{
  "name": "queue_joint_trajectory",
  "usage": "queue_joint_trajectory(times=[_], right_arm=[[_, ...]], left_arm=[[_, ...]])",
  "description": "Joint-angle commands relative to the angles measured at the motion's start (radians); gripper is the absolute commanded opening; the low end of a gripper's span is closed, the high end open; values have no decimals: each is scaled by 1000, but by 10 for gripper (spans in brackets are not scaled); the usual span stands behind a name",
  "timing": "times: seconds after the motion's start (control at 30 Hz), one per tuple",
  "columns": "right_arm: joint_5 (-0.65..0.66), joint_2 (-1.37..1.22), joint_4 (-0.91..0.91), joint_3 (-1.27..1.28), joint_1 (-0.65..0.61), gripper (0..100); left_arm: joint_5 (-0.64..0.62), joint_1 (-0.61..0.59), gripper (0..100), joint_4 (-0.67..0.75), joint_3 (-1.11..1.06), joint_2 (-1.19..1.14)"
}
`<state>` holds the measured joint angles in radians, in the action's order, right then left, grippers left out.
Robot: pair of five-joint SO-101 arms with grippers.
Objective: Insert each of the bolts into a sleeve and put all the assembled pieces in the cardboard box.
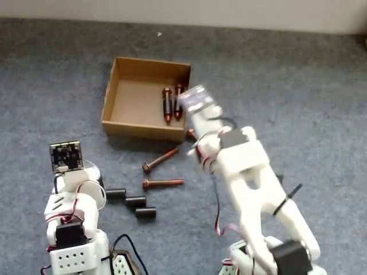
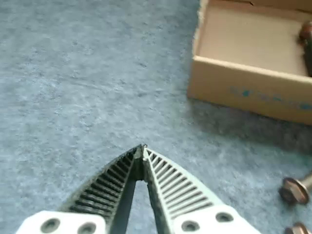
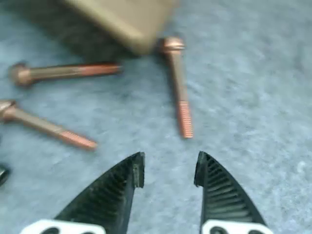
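Observation:
The cardboard box (image 1: 123, 97) stands at the back centre, with two sleeved bolts (image 1: 172, 103) lying inside by its right wall. Three bare copper bolts lie on the carpet: one at the box's near right corner (image 3: 178, 85), and two in front of the box (image 1: 160, 160) (image 1: 163, 183). Three black sleeves (image 1: 135, 201) sit in a row near the left arm. My right gripper (image 3: 169, 168) is open and empty, just short of the threaded tip of the corner bolt. My left gripper (image 2: 143, 151) is shut on nothing over bare carpet, left of the box (image 2: 253, 87).
Grey carpet covers the whole floor. The right arm (image 1: 246, 166) stretches from the front right toward the box corner. The left arm (image 1: 74, 200) stays folded at the front left. Two bolt heads (image 2: 292, 190) show beside the left gripper's view.

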<state>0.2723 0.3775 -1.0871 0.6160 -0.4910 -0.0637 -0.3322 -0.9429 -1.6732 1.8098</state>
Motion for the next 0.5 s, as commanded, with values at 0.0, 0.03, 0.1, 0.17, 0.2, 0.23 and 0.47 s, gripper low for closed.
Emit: queue_joint_trajectory(times=[0.0,0.03,0.1,0.17,0.2,0.23,0.47], right_arm=[[-11,130,-13,28,-160,162],[-11,145,-13,36,-208,162],[-12,154,-13,42,-294,162],[-12,153,-12,42,-377,162],[-17,153,-2,42,-414,162],[-37,153,16,42,-449,162],[-83,131,143,48,-604,162]], left_arm=[[12,-94,6,68,4,8],[14,-130,7,84,4,8],[15,-202,9,133,-7,8],[15,-260,9,173,-10,7],[15,-280,10,175,-10,7],[15,-294,10,175,-10,7],[15,-295,11,175,-8,7]])
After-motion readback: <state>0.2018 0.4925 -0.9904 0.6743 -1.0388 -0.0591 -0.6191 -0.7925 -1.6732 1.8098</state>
